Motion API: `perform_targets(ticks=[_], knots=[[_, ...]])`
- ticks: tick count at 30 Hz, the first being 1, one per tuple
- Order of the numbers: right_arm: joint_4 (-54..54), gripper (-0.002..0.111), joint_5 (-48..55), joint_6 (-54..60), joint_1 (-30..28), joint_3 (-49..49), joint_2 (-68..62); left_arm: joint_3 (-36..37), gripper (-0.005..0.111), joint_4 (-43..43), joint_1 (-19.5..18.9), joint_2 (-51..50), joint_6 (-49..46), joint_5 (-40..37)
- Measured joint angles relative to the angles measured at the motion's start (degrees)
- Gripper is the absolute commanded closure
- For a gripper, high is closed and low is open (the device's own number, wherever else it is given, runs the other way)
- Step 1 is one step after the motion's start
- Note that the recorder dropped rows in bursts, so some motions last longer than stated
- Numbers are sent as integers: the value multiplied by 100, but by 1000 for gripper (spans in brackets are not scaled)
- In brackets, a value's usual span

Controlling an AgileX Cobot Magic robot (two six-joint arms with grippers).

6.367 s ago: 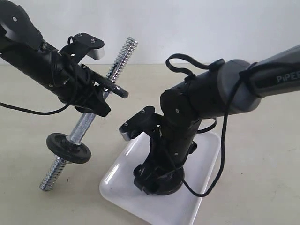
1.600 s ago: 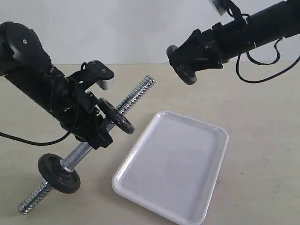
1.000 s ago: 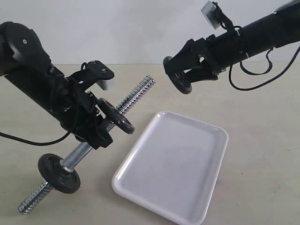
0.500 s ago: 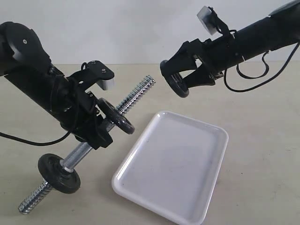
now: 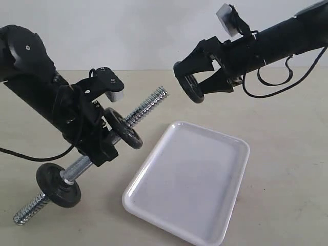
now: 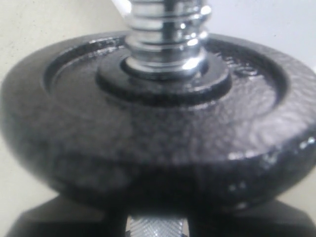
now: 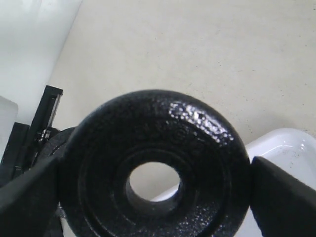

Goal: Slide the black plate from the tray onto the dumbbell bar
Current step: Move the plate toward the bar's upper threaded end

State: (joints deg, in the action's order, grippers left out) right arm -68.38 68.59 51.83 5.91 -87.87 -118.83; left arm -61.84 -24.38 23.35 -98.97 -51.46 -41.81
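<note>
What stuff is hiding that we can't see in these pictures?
Left wrist view: the mounted plate on the dumbbell bar fills the blurry picture, hiding most else.
Right wrist view: the black plate in the right claw blocks the middle; the bar doesn't show.
Exterior view: the right arm runs off the edge.

Open air lies between dumbbell bar (image 5: 149, 105) and black plate (image 5: 187, 86).

The black plate (image 5: 188, 84) is dull black with a pebbled, faintly shiny skin, like the upper disc (image 5: 123, 128) and lower disc (image 5: 57, 185). The dumbbell bar (image 5: 148, 104) is bright chrome, spiral-ridged at both ends. The tray (image 5: 189, 179) is glossy white and the table (image 5: 287, 154) pale beige.
</note>
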Motion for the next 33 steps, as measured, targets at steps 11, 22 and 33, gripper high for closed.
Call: perform_targets(ticks=[11,22,33], knots=[[-82,108,-12,-133,222,0,0,0,102,337,0,-185,-263,447],[-82,108,-12,-372,221,0,0,13,102,533,0,-278,-263,890],[-82,108,-12,-696,221,0,0,13,102,533,0,-278,-263,1089]])
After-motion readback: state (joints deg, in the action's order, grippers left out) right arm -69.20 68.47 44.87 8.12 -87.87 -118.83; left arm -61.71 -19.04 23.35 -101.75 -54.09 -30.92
